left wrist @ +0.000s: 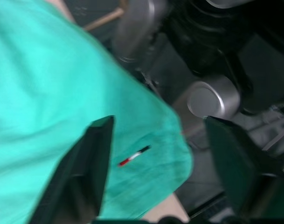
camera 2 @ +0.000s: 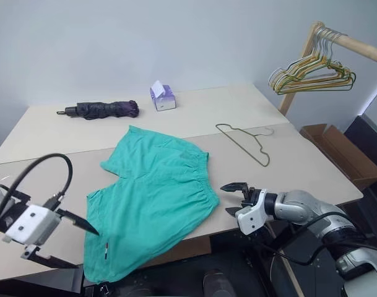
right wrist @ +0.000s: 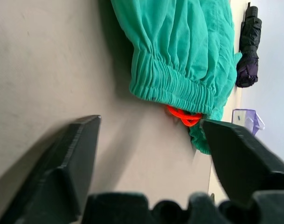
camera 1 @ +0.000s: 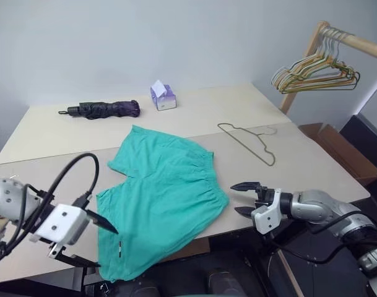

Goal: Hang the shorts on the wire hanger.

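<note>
**Shorts laid flat, both grippers empty, hanger untouched**

We find the shorts (camera 1: 160,201) spread flat on the bench (camera 1: 312,167), waistband toward the robot's right and one leg hem hanging slightly over the near edge. In our judgement this flat lie is deliberate: it presents the garment so that a leg opening or the waistband can be reached without bunching.

The left gripper (camera 1: 92,240) sits at the near-left corner of the shorts, its fingers (left wrist: 88,172) spread wide with nothing between them. In the left wrist view the teal cloth and a small red-and-white tag lie beyond the fingers, not pinched. The right gripper (camera 1: 244,198) hangs just beside the waistband, apart from it, fingers equally wide and empty. The right wrist view shows the gathered elastic and the orange-red cord (right wrist: 184,116) tucked under the waistband edge, facing the open fingers.

The wire hanger (camera 1: 250,142) lies flat on the bench beyond the right gripper, well apart from the shorts, hook pointing away toward the rack (camera 1: 352,40) that carries the bunched coloured hangers (camera 1: 315,74). An umbrella (camera 1: 104,109) and a tissue box (camera 1: 163,97) lie at the far side, clear of the work.

We judge the task barely begun: garment and hanger are not yet brought together. The right gripper stands nearest the hanger and appears best placed to fetch it.
</note>
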### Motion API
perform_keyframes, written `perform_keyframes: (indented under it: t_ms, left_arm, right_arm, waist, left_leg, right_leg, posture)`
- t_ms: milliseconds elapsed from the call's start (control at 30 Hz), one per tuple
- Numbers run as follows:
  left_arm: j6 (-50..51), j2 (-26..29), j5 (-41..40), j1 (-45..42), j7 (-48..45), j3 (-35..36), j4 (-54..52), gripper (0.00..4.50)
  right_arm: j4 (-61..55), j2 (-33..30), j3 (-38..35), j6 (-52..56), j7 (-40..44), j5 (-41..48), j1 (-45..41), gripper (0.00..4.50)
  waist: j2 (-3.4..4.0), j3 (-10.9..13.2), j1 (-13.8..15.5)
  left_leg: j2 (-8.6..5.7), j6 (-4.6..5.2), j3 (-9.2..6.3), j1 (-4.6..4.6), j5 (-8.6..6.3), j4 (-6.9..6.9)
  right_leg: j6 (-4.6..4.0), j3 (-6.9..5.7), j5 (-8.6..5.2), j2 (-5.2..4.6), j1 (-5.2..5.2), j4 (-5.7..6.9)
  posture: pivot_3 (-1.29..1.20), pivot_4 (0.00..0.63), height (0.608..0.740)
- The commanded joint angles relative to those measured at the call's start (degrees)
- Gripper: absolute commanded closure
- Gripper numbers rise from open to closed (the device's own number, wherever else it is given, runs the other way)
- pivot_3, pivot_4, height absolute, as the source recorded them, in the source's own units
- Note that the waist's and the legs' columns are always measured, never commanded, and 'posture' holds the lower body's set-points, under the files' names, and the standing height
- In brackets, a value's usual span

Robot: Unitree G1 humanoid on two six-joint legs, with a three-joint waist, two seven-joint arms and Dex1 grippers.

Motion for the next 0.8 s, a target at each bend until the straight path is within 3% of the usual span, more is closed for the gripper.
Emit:
perform_keyframes:
  t_ms: [33,233,467,633,800]
  left_arm:
    - [1.16,-3.98,-2.74,-2.97,-0.34,0.86,5.68,0.02]
    - [17.88,-10.64,-11.23,-16.71,6.41,0.51,6.07,0.02]
    - [28.88,-22.56,-13.58,-26.85,21.11,-1.68,0.74,0.02]
    - [32.29,-27.80,-13.07,-30.24,25.64,-2.83,-1.20,0.02]
    - [33.25,-29.11,-12.66,-29.43,26.42,-2.10,-2.86,0.02]
  right_arm:
    - [-3.65,-2.10,-4.35,4.62,3.79,7.79,1.98,0.00]
    - [-11.55,-0.20,-14.68,32.49,10.65,27.67,5.44,0.00]
    - [0.48,7.15,-17.49,59.52,7.35,25.62,-8.24,0.00]
    - [18.84,12.10,-15.77,63.28,6.73,22.08,-21.29,0.00]
    - [40.14,15.09,-14.26,60.85,7.48,18.32,-32.73,0.00]
  waist:
    - [0.05,0.02,0.15]
    - [-0.15,0.12,0.80]
    - [-0.15,0.12,0.87]
    - [-0.14,0.11,0.34]
    - [-0.14,0.11,-0.58]
  left_leg:
    - [0.00,0.00,0.01,0.01,0.00,0.00]
    - [0.03,0.00,-0.08,-0.11,-0.01,0.16]
    - [0.04,0.00,-0.05,-0.10,-0.10,0.19]
    - [0.01,0.00,-0.08,-0.26,-0.10,0.21]
    - [-0.03,0.00,-0.14,-0.37,-0.09,0.24]
  right_leg:
    - [0.00,0.00,0.00,0.00,0.00,-0.01]
    - [0.05,-0.06,0.02,0.04,0.00,0.03]
    - [0.08,0.00,0.05,0.08,-0.03,0.04]
    - [-0.04,0.00,0.13,0.07,-0.11,0.00]
    - [-0.31,-0.04,0.31,0.05,-0.15,-0.05]
  posture:
    - [-0.08,0.013,0.740]
    - [-0.10,0.014,0.740]
    - [-0.12,0.008,0.740]
    - [-0.12,0.002,0.740]
    - [-0.11,0.000,0.740]
